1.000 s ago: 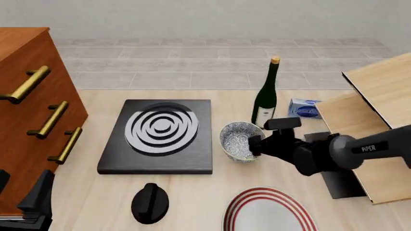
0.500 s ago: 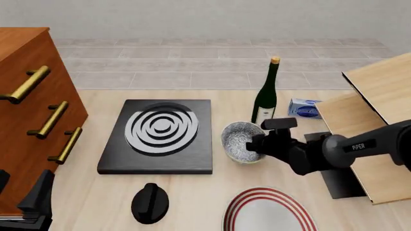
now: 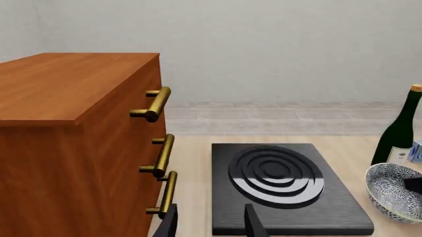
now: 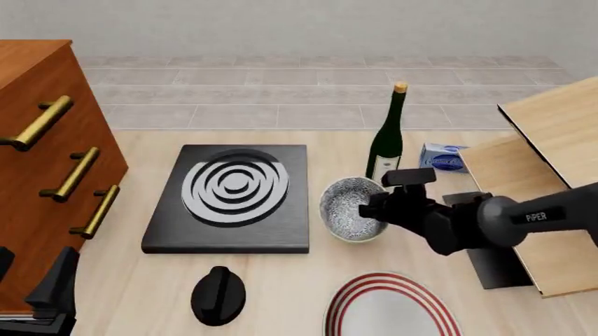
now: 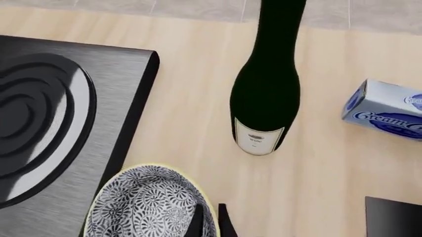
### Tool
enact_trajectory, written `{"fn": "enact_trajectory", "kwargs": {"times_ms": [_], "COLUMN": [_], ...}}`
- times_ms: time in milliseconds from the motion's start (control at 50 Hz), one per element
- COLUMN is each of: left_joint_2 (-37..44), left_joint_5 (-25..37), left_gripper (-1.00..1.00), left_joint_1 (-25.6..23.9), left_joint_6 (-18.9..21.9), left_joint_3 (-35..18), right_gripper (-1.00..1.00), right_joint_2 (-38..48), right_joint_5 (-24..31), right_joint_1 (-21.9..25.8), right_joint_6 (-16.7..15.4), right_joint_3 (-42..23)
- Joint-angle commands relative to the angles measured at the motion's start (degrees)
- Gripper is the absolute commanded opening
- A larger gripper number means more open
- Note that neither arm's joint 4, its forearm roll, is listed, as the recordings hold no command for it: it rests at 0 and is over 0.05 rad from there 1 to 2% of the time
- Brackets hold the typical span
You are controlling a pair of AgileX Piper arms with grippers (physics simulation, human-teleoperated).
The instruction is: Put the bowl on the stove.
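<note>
The small round speckled grey-white bowl point(image 4: 349, 208) sits tilted just right of the flat black square stove point(image 4: 232, 197), not on it. The right gripper point(image 4: 374, 208) pinches the bowl's right rim — one finger inside, one outside. A dark green wine bottle point(image 4: 387, 140) stands just behind. The left gripper point(image 3: 209, 223) hovers spread over the pale wooden desk point(image 4: 280, 280), near the stove's front — holding nothing.
</note>
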Motion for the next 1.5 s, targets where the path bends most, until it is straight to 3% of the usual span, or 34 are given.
{"fn": "enact_trajectory", "kwargs": {"times_ms": [20, 420, 860, 1120, 1180, 1500], "left_joint_2": [0.0, 0.0, 0.0, 0.0, 0.0, 0.0], "left_joint_5": [0.0, 0.0, 0.0, 0.0, 0.0, 0.0], "left_gripper": [1.00, 1.00, 1.00, 1.00, 1.00, 1.00], "left_joint_1": [0.0, 0.0, 0.0, 0.0, 0.0, 0.0], "left_joint_6": [0.0, 0.0, 0.0, 0.0, 0.0, 0.0], "left_joint_3": [0.0, 0.0, 0.0, 0.0, 0.0, 0.0], "right_gripper": [-1.00, -1.00, -1.00, -1.00, -1.00, -1.00], "right_joint_2": [-3.8, -12.4, -19.5, -17.3, -15.8, -8.1], "right_joint_5": [1.6, 5.3, 12.3, 17.8, 18.9, 23.1], "right_joint_1": [0.2, 2.5, 6.0, 9.8, 10.9, 14.8], "right_joint_6": [-0.3, 0.3, 1.2, 1.8, 3.5, 5.1], "right_joint_3": [1.9, 3.0, -1.4, -10.1, -12.8, -23.5]}}
